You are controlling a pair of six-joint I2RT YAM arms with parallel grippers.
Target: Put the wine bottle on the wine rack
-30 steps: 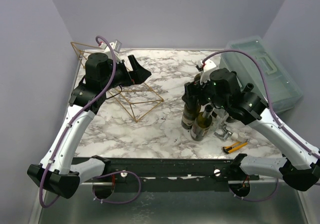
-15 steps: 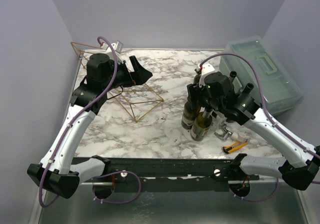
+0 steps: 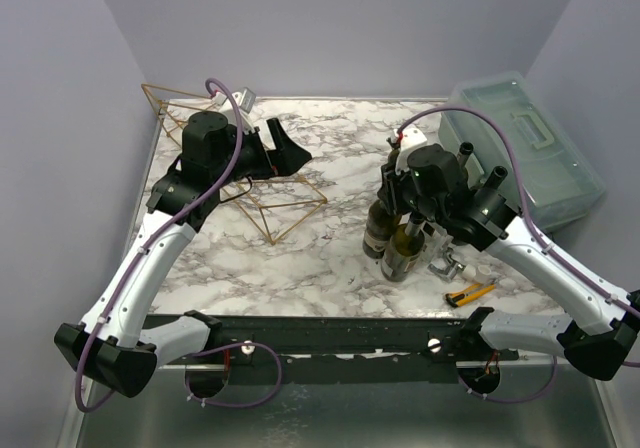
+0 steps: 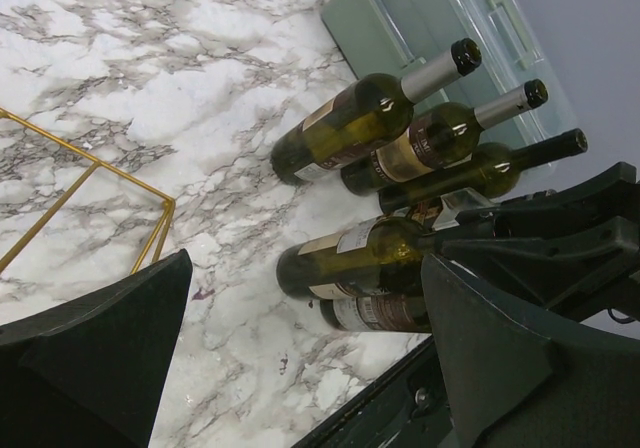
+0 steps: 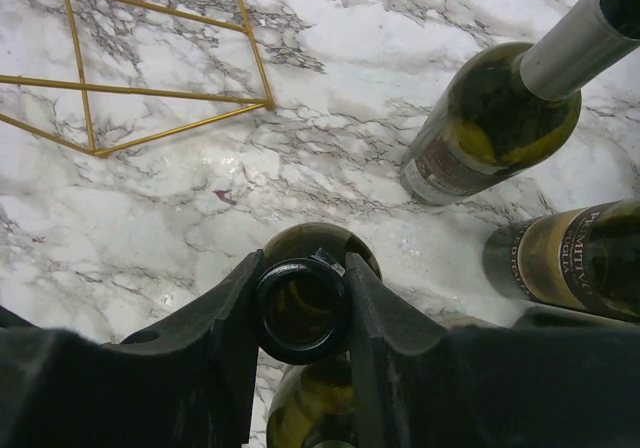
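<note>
Several dark green wine bottles stand upright in a cluster on the marble table. My right gripper is above them, shut on the neck of one wine bottle. That bottle's open mouth sits tight between the two black fingers. The gold wire wine rack lies at the left of the table; its rungs show at the top left of the right wrist view. My left gripper hangs open over the rack with nothing between its jaws. It faces the bottles.
A translucent lidded plastic box stands at the right rear of the table. A yellow utility knife and a small metal piece lie near the front right edge. Other bottles crowd close around the held one.
My right gripper's jaws have closed from wide open onto the bottle neck. The left gripper has shifted slightly right over the rack and stays open.
</note>
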